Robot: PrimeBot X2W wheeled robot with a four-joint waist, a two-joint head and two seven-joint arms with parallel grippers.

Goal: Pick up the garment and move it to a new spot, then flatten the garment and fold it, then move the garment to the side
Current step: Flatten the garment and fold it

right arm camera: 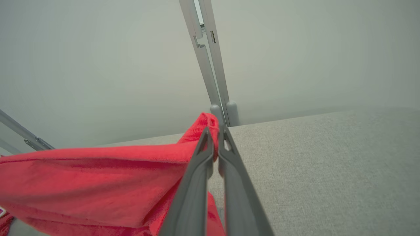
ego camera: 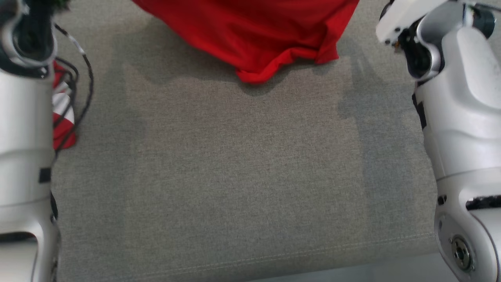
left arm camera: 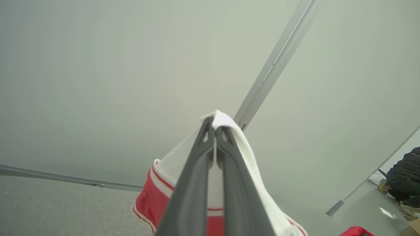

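**One red garment held by two closed grippers**

Two pale arms are seen at the near edges of the head view: the left arm and the right arm. One black cable loops beside the left arm and partly covers a red-and-white striped part of the garment.

Between the arms, a grey woven surface is spread. At its far side the red body of the garment hangs, its crumpled lower edge low over the surface.

The left gripper is clamped on white, red-striped cloth. The right gripper is clamped on a red hem.

Farther off, pale walls are seen, with several metal rails and two posts.
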